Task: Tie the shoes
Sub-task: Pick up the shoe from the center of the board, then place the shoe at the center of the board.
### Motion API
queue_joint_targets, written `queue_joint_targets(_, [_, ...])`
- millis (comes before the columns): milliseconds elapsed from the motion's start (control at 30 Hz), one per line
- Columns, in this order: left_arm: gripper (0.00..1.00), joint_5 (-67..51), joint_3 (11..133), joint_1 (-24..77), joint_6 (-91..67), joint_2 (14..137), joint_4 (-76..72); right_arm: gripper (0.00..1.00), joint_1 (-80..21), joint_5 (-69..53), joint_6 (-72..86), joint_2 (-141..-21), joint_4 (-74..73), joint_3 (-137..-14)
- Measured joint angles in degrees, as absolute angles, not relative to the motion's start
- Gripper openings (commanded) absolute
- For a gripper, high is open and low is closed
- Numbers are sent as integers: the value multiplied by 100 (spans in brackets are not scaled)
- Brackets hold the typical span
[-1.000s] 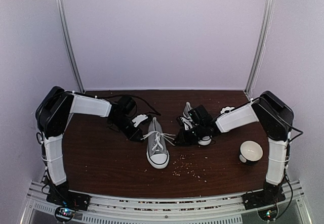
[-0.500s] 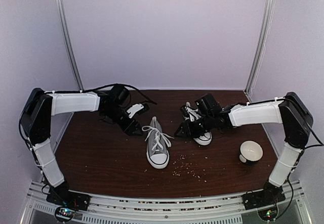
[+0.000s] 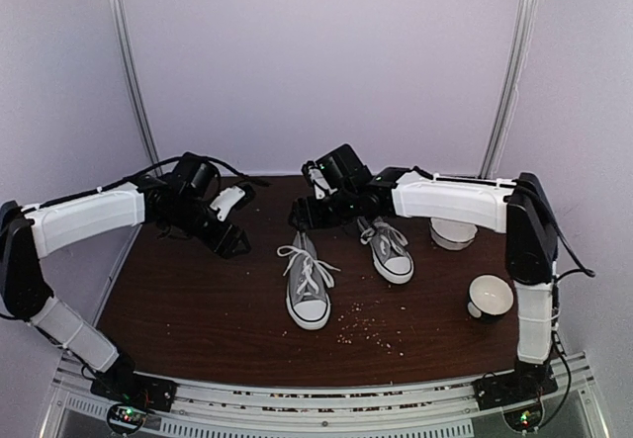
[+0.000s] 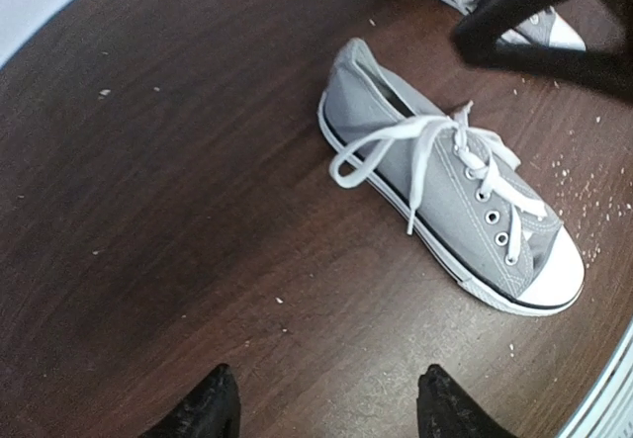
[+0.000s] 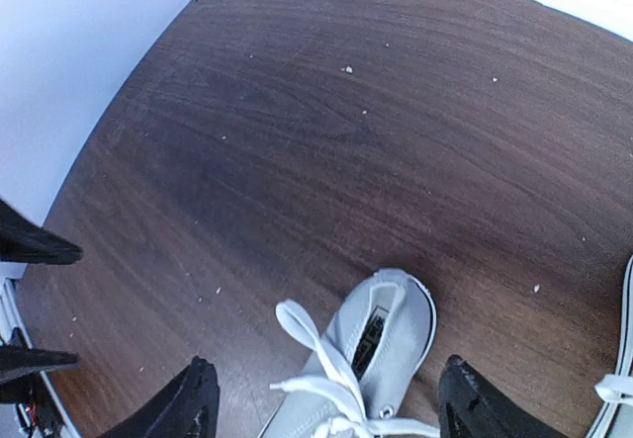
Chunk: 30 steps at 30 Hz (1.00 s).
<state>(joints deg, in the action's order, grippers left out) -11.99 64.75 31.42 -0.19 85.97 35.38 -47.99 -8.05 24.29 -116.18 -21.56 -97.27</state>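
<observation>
One grey shoe (image 3: 308, 288) sits mid-counter (image 3: 198, 309), toe toward the arm bases, white laces looped over its tongue. Its mate (image 3: 390, 251) lies just beside it at two o'clock. The left end effector (image 3: 233, 244) hangs at ten o'clock, fingers spread wide, holding nothing. The right end effector (image 3: 303, 213) hovers at twelve o'clock over the heel, likewise wide apart and empty.

overhead, two downward wrist views, same shoe (image 4: 435, 222)
</observation>
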Motion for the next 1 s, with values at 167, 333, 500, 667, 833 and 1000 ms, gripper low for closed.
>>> queue_joint_targets(167, [63, -906, 6211, 3083, -311, 8079, 3262, 78, -4993, -71, 2526, -12650, -2379, -10809])
queue_joint_targets(333, [64, -873, 5979, 3085, -419, 8023, 3199, 45, -5052, 191, 2534, -13181, -2580, -10969])
queue_joint_targets(500, [68, -895, 5961, 3085, -467, 8049, 3107, 0, -5094, 386, 2471, -13428, -2788, -11069])
queue_joint_targets(667, [67, -906, 5961, 3085, -471, 8112, 3098, 0, -5118, 482, 2080, -13434, -2875, -11229])
queue_joint_targets(833, [67, -904, 5961, 3085, -471, 8112, 3083, 0, -4954, 663, 1616, -13491, -3122, -11579])
queue_joint_targets(1000, [67, -904, 5959, 3085, -471, 8112, 3085, 0, -4587, 797, 1334, -13533, -3251, -11891])
